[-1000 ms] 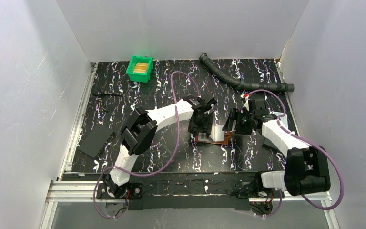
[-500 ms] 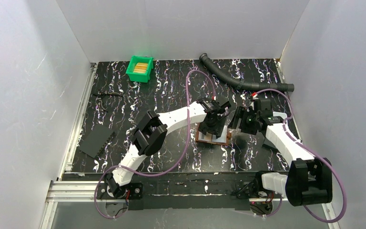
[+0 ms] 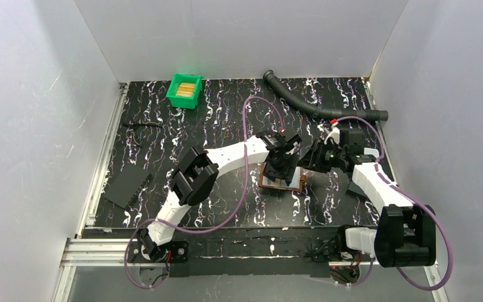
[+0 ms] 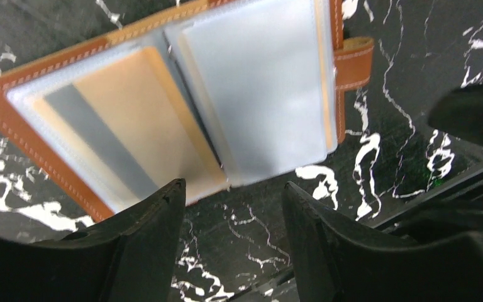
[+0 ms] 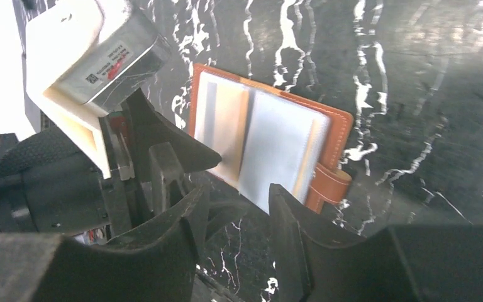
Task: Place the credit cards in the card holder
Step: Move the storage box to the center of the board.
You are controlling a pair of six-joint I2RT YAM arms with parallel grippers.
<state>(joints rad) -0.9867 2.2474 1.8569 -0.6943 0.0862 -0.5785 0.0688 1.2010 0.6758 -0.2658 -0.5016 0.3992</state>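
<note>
Left gripper (image 4: pixel 233 189) hovering half open, empty, just above holder (image 4: pixel 182 94) lying open mid-frame. Right gripper (image 5: pixel 239 192) likewise half open, empty. One card (image 4: pixel 126 119) sitting in pocket; cards (image 3: pixel 187 89) waiting in bin (image 3: pixel 175 94), upper left. Best: pinning holder flat, sliding next card in square.

Green bin (image 3: pixel 182 101), black corrugated hose (image 3: pixel 315 111), flat black sheet (image 3: pixel 127 186)

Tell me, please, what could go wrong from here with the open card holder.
1. The left claw and right claw hang close together by the card holder; they might bump each other.
2. Its clear sleeves lie loose, so one could flip over the tan card.
3. Nothing pins the holder, so a push may slide it.
</note>
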